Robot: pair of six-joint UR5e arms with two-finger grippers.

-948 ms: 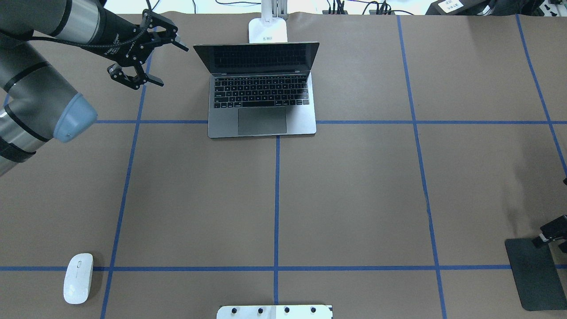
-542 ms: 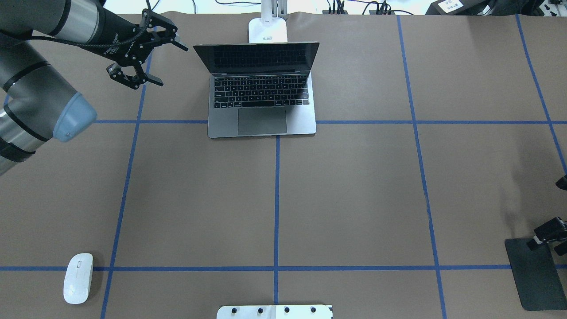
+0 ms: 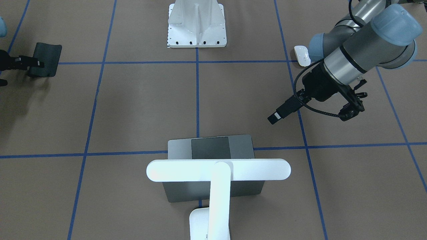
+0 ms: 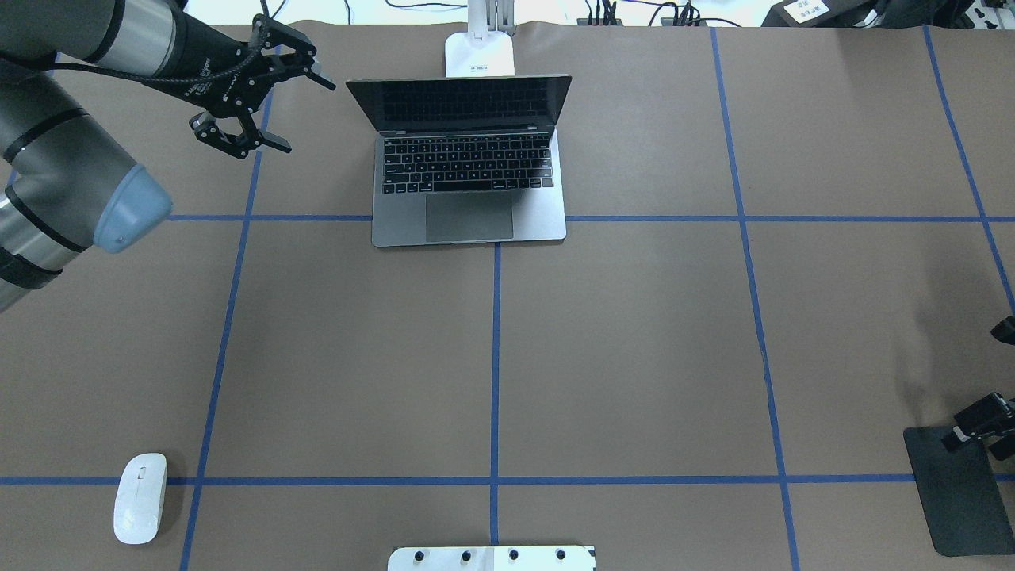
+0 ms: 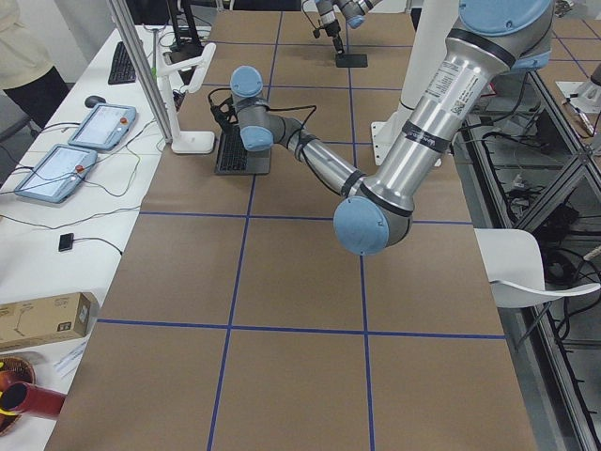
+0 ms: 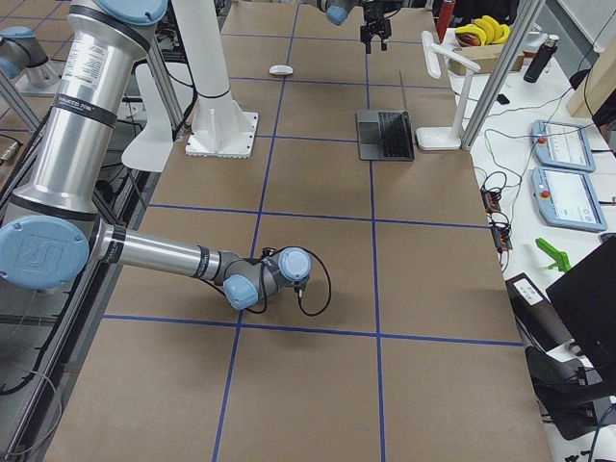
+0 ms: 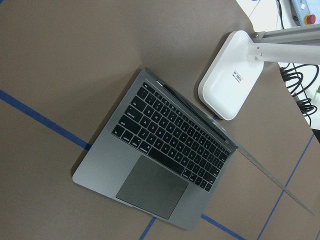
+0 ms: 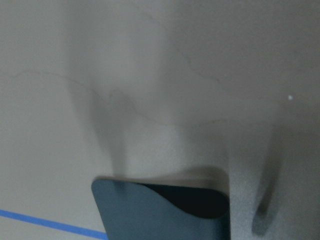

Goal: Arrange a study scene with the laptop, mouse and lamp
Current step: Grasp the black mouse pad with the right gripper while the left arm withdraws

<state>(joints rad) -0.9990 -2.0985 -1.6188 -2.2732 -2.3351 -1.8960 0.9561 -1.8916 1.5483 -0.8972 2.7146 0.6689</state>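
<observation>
Hovering open left end effector (image 4: 273, 107) — just beside laptop (image 4: 468, 174) lid edge.

I see a space-grey laptop (image 4: 468, 159) with black keys, a glossy white mouse (image 4: 140, 498), a white lamp (image 3: 218, 173), a black mat (image 4: 959, 488), and blue tape lines (image 4: 495, 357) gridding the brown table (image 4: 634, 333) around the laptop.

laptop (image 4: 468, 159) and lamp (image 4: 479, 51) crowd far centre

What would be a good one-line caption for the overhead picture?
Open laptop in front of the lamp, left gripper open beside it, white mouse waiting near the table edge.
</observation>
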